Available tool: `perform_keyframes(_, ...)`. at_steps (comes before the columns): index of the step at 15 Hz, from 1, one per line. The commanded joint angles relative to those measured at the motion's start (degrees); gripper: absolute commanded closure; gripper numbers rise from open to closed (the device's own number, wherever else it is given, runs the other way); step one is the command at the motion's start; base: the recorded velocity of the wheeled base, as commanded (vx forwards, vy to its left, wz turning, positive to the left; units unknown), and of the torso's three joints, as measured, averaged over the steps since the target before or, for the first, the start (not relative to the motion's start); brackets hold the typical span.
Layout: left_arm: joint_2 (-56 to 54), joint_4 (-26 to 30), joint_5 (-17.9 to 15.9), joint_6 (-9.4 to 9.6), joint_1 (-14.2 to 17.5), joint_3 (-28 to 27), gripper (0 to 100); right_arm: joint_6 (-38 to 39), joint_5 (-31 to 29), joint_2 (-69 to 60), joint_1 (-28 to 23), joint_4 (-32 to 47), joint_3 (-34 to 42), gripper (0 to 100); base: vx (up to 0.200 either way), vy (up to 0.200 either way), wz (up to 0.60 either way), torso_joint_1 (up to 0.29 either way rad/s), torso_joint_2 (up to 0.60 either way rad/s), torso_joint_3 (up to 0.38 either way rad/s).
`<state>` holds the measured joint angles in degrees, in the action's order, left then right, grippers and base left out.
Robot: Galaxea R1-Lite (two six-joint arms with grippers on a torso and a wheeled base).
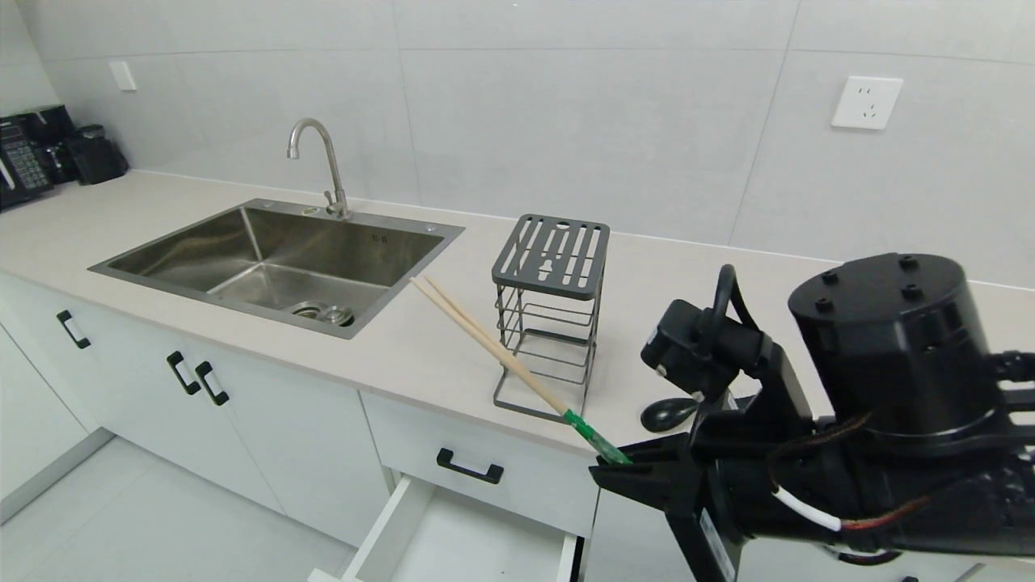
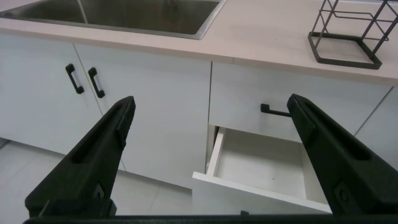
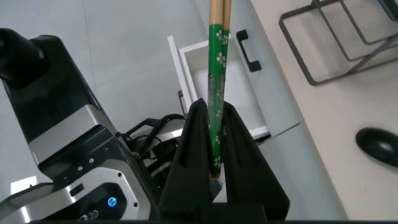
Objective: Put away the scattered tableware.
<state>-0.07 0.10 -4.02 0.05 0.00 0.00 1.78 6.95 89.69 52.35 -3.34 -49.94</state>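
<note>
Right gripper (image 3: 214, 118) sits just off the worktop (image 1: 420, 347) edge, jaws clamped on the green-patterned end of a pair of chopsticks (image 1: 493, 343). The sticks slant up over the worktop, crossing in front of the wire rack (image 1: 550, 259) towards the sink (image 1: 275, 263). Left gripper (image 2: 211, 102), jaws spread wide, faces the open drawer (image 2: 214, 152) under the worktop.

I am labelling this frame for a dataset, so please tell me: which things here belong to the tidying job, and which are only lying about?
Belong to the job: chopsticks, held by the right gripper; wire rack; open drawer; dark spoon-like piece.

Only lying about: sink; tap; wall socket; black appliances.
</note>
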Motion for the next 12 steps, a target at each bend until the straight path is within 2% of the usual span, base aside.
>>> perform_keyframes(1,0.07,-0.01,-0.02,0.04,0.0,0.0,0,-0.73,-0.01,4.44,-0.05,0.0,-3.84,100,0.0,0.0,0.0,0.0,0.0,0.0)
perform_keyframes(3,0.07,-0.1,-0.02,0.04,0.0,0.0,0,-1.25,-0.8,6.2,0.92,0.18,-5.07,100,0.0,0.0,0.0,0.0,0.0,0.0)
perform_keyframes(5,0.07,-0.01,-0.02,0.04,0.0,0.0,0,-5.38,-2.03,7.08,0.92,2.37,-5.43,100,0.0,0.0,0.0,0.0,0.0,0.0)
perform_keyframes(7,0.07,-0.01,-0.02,0.04,0.0,0.0,0,-12.24,-7.04,7.61,1.0,9.4,-8.41,100,0.0,0.0,0.0,-0.025,0.04,0.033)
perform_keyframes(8,0.07,-0.01,-0.02,0.04,0.0,0.0,0,-14.17,-10.55,8.05,1.18,13.01,-10.52,100,0.0,0.0,0.0,-0.154,0.3,0.129)
perform_keyframes(9,0.07,-0.1,-0.02,-0.05,0.0,0.0,0,-14.7,-11.52,8.31,1.27,14.24,-11.49,100,0.0,0.0,0.0,-0.212,0.4,0.198)
perform_keyframes(12,0.07,-0.01,-0.02,0.04,0.0,0.0,0,-16.63,-9.94,10.07,1.27,13.8,-13.6,100,0.0,0.0,0.0,-0.245,0.49,0.237)
